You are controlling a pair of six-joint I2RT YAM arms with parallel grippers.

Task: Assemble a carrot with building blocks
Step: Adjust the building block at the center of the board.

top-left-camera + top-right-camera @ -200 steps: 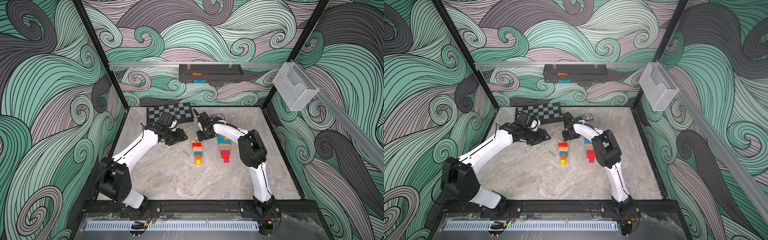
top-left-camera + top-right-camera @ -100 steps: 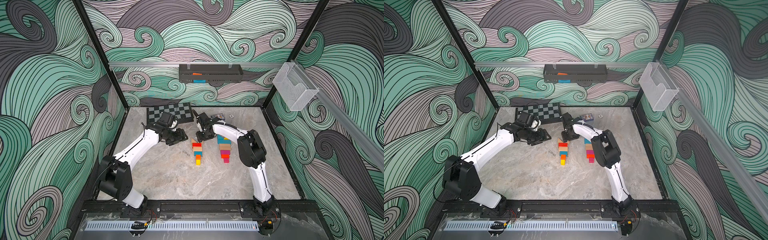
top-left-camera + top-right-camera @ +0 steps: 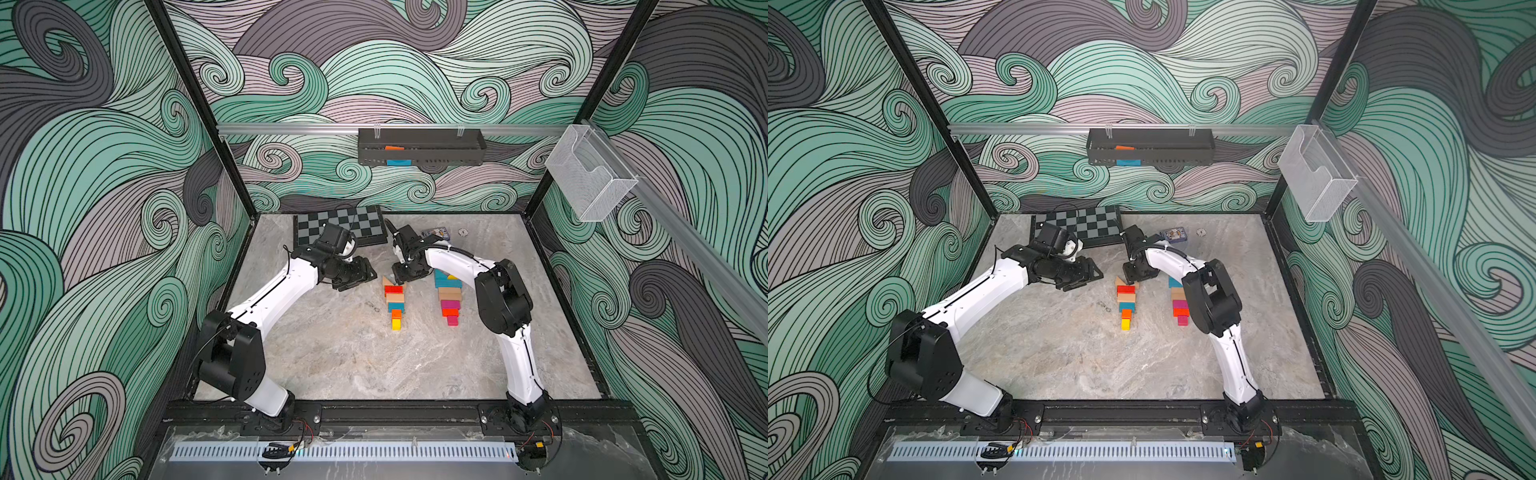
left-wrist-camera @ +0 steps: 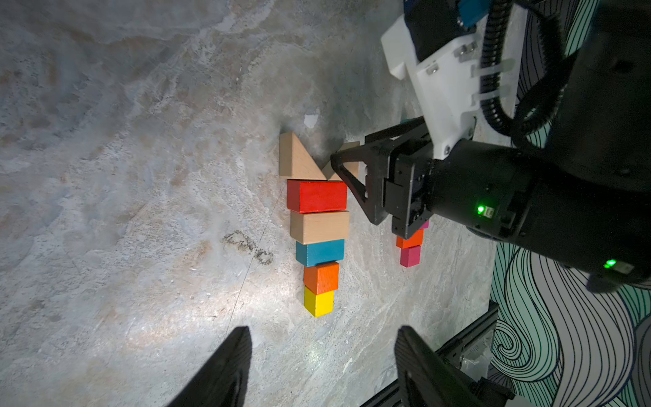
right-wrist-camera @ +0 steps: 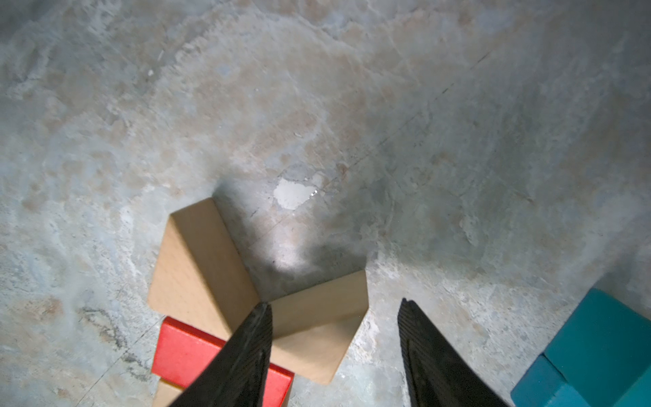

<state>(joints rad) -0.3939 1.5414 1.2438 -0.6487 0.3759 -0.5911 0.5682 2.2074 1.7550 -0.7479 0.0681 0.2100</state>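
1. Grip check: saw the right gripper open, one finger above a tan wedge, the other above bare table; clamped nothing.
2. Saw the left gripper open too, empty, apart from the block column.
3. Found that wedge tip to tip with a second tan wedge, both against the red bar heading the column.
4. Spotted an orange block and a teal-blue block in the black wall tray.

Both top views are evenly lit and pretty sharp, barely any shadows, though the black frame posts bow a bit toward the edges. The wrist views are way dimmer: a bright pool on the desk fades into murky corners, the tan wedge throws a soft dark shadow, and the near fingers look slightly soft.
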